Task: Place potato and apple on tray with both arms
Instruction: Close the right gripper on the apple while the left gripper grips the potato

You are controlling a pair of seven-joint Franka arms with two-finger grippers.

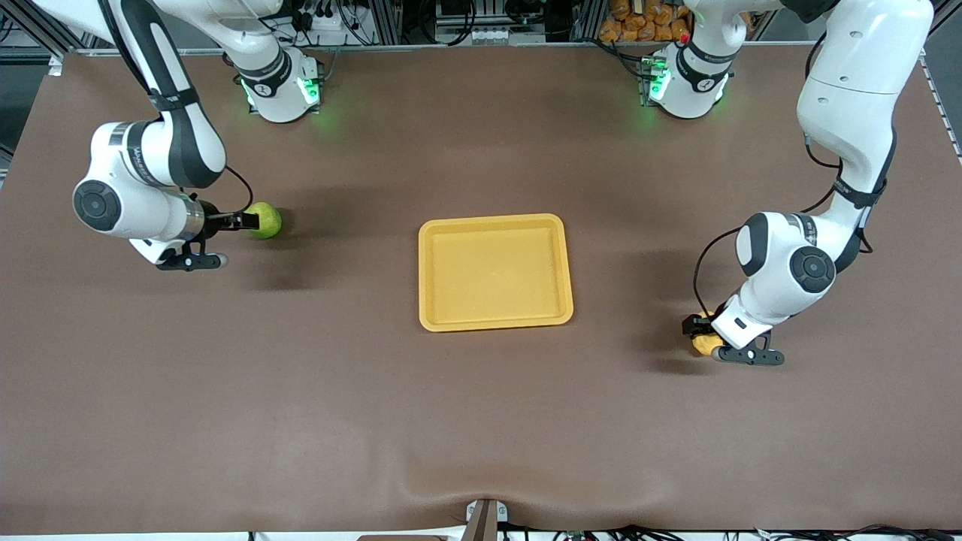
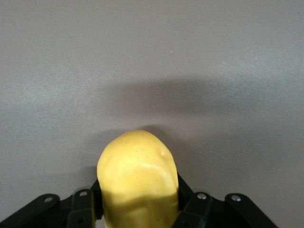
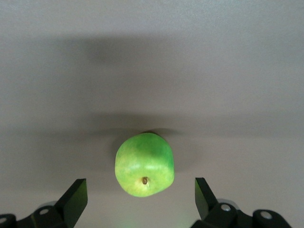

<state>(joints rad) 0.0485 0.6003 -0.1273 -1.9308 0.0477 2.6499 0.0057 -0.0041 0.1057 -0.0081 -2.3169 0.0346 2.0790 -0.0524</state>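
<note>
The yellow-orange tray lies empty mid-table. The green apple sits on the table toward the right arm's end. My right gripper is above it and open; in the right wrist view its fingers stand wide on either side of the apple, the gripper not touching it. The yellow-orange potato is toward the left arm's end, nearer the front camera than the tray's middle. My left gripper is closing on it; in the left wrist view the potato fills the gripper.
The brown table cover stretches wide around the tray. The two arm bases stand at the table's edge farthest from the front camera. A small bracket sits at the table's front edge.
</note>
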